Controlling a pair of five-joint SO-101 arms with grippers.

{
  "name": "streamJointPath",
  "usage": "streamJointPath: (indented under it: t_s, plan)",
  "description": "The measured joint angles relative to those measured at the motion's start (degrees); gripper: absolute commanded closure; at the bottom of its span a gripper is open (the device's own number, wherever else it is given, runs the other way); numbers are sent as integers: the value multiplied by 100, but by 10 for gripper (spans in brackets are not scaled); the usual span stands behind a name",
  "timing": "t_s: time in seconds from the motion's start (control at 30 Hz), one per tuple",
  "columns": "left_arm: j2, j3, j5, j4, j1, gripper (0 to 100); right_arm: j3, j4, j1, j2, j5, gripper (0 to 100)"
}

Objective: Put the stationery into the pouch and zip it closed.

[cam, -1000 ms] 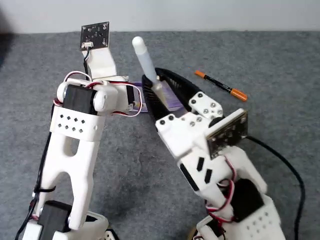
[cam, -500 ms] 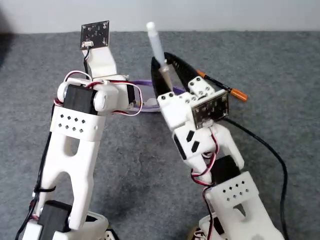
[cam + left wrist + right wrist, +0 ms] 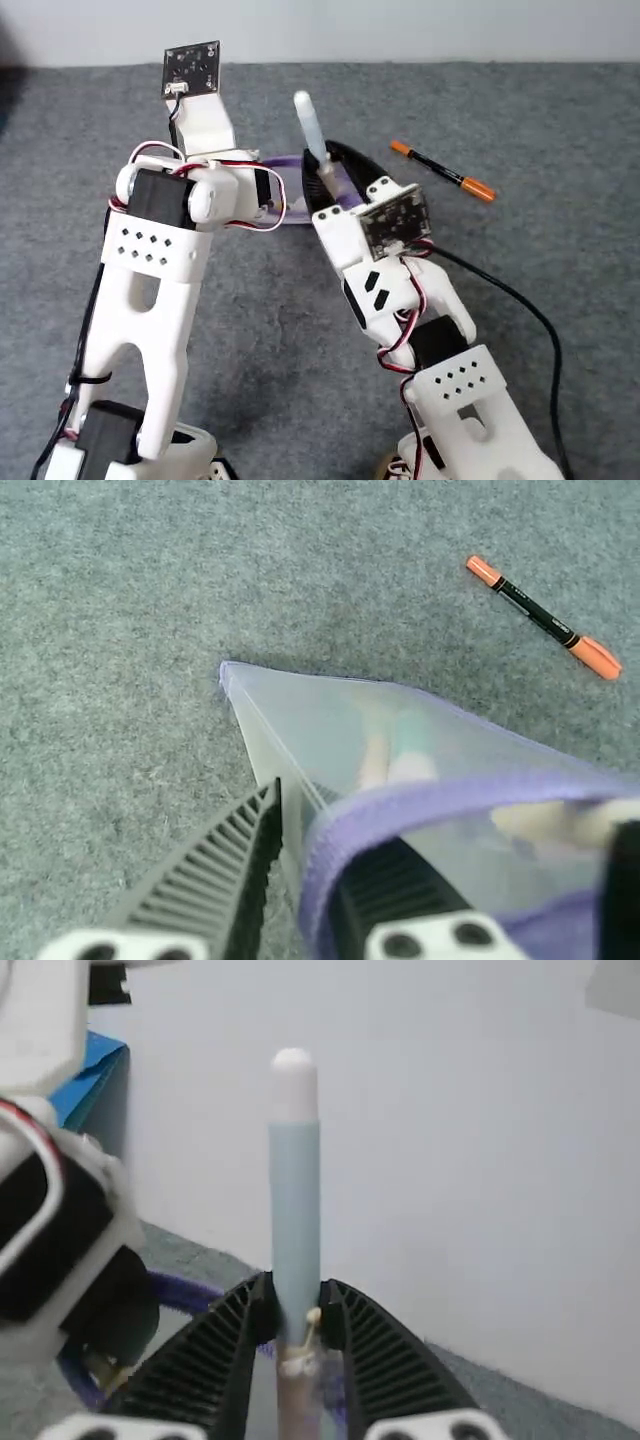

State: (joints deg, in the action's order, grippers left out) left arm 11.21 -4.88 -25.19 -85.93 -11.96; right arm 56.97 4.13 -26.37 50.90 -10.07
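- A robotics lab's test bench, by every visible sign: two white plastic arms, the left arm (image 3: 150,260) and the right arm (image 3: 400,290), stand side by side.
- A bare circuit board (image 3: 190,68) sits uncovered on the left arm, with red-and-white wires (image 3: 250,165) and a black cable (image 3: 545,330) running in the open.
- A grey felt-like mat (image 3: 560,120) covers the table before a plain white wall (image 3: 450,30).
- An orange-capped marker (image 3: 442,171) lies on the mat.
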Motion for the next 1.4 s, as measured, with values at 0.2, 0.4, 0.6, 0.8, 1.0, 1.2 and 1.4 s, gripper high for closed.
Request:
streamJointPath:
  t_s: [0.2, 0.4, 0.6, 0.8, 1.0, 1.2, 1.4]
  plan:
    - [0, 0, 0, 9, -35, 968, -316, 1380, 176, 123, -211, 726]
    - [0, 0, 0, 9, -26, 968, -1284, 2426, 343, 18, 18, 831]
    - [0, 0, 0, 9, -18, 968, -2127, 3024, 580, 18, 484, 990]
    - [0, 0, 0, 9, -18, 968, -2435, 3042, 1240, -97, 721, 988]
    - [0, 123, 0, 70, -18, 968, -2875, 3077, 2040, -1292, 730, 989]
    - [9, 352, 0, 123, -18, 968, -4378, 4114, 2268, -3279, 730, 983]
    - [9, 352, 0, 123, -18, 967, -6462, 5442, 2259, -5811, -229, 977]
